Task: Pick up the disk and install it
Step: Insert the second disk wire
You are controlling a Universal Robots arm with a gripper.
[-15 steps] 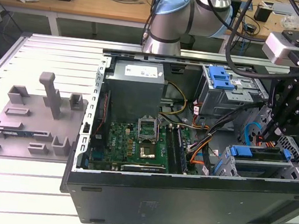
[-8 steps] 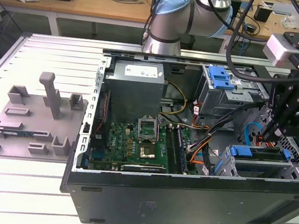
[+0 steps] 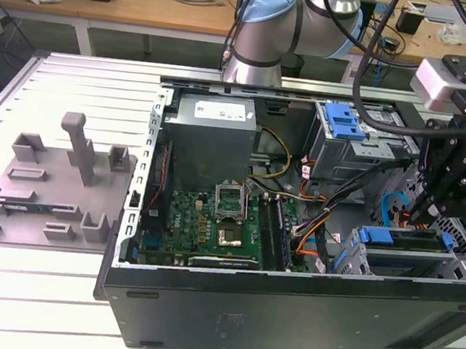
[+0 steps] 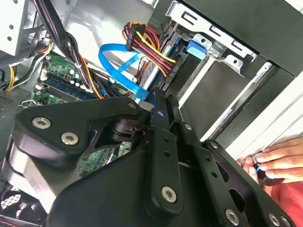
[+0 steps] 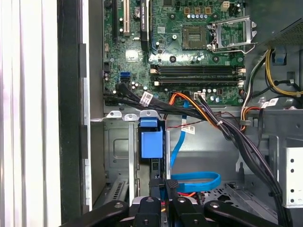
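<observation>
The disk [image 5: 151,144] stands on edge in a slot of the lower metal drive cage [image 5: 116,156], at the front end of the PC case [image 3: 284,315]. In the first wrist view you look straight down its thin edge: blue plastic frame at the far end, dark edge running back to the gripper [image 5: 163,188]. The fingers sit close together on either side of that edge, pinching the disk's near end.

The exterior view gives the side-on look: the disk [image 3: 402,238] is a long blue-framed strip lying along the cage top, w/ the gripper [image 3: 420,214] coming down on it from above. It's partly sunk in the cage; how deep, can't tell.

In the second wrist view the gripper [image 4: 157,105] body blocks the disk; its tips point toward a looped blue cable [image 4: 118,61] and a bundle of red, yellow & black wires [image 4: 147,42]. That view also catches a person's hand [image 4: 279,161] beyond the case edge, fingers on a small dark object.

The blue cable [image 5: 196,182] lies just beside the disk in the first wrist view, and the motherboard [image 5: 189,52] w/ its bare CPU socket is further off.

The exterior view adds a 2nd cage w/ a blue bracket [image 3: 344,120] on top, the grey power supply [image 3: 213,130], and a grey plastic tray [image 3: 46,187] on the slatted table [image 3: 75,81], well apart toward the exterior view's left.
</observation>
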